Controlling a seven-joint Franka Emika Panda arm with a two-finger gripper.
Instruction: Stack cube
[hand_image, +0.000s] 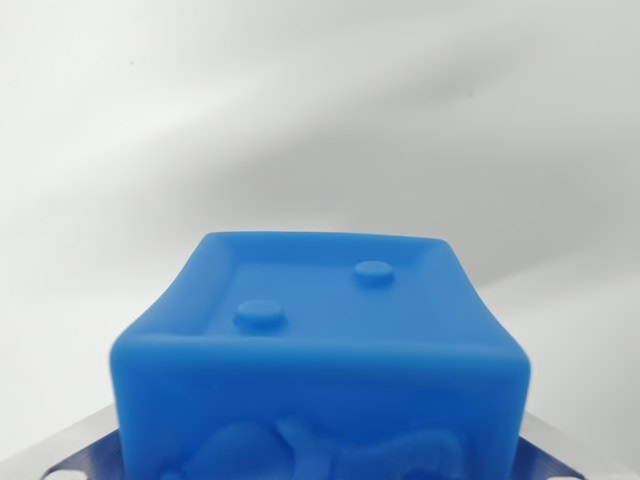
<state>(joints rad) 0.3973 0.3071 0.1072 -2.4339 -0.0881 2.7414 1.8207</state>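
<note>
1. up close, at six o'clock in the wrist view, a blue cube (320, 370) fills the lower middle of the picture, its near face bearing a raised relief figure that is cut off by the bottom edge.
2. just beside its lower corners, at seven and five o'clock, pale metallic slivers show; these may be parts of the gripper (320, 470), but the fingertips are hidden, so i cannot tell how wide the pincer stands or whether it clamps the cube.
3. next back, the cube's top face has a raised rim around a shallow recess, with two round studs (260, 313) inside it, one toward eight o'clock of the face, the other toward one o'clock.
4. that recess is the only container-like shape here, and nothing lies in it apart from the studs.
5. farther off, from nine round to three o'clock, there is only a blurred white surface (320, 110) with soft grey shadows.
6. as for progress, no second cube is in view, neither beneath nor ahead, so stacking looks not yet done; my guess is the cube sits close under the wrist, possibly carried, with placing onto another cube left.
</note>
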